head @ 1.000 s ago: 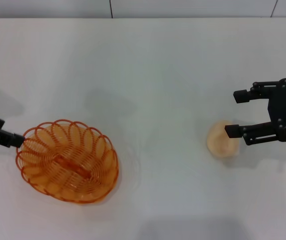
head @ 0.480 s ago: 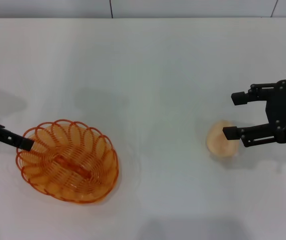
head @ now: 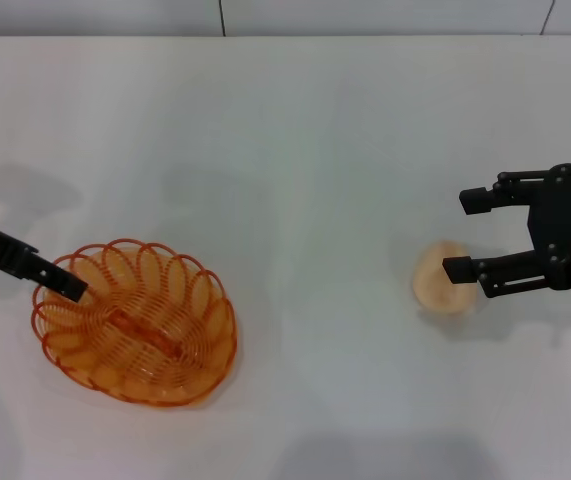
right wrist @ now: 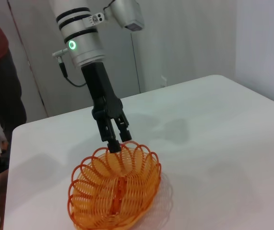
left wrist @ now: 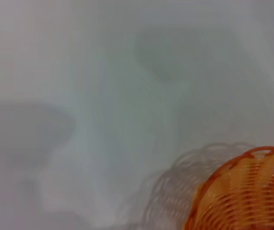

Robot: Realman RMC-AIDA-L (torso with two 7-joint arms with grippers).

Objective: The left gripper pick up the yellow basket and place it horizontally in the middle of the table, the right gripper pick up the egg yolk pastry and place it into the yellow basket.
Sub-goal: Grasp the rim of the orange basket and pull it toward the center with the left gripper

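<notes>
Table: one white table carries everything.
Yellow basket: one, near left part of the table; its long axis runs from far-left to near-right, not horizontal, and it is not in the middle.
Left gripper: at the basket's far-left rim, the arm nearer to it; jaws apart over the rim loops, no grip yet.
Right gripper: on the right, jaws apart.
Egg yolk pastry: one, right side, just left of the near jaw and partly under it.
</notes>
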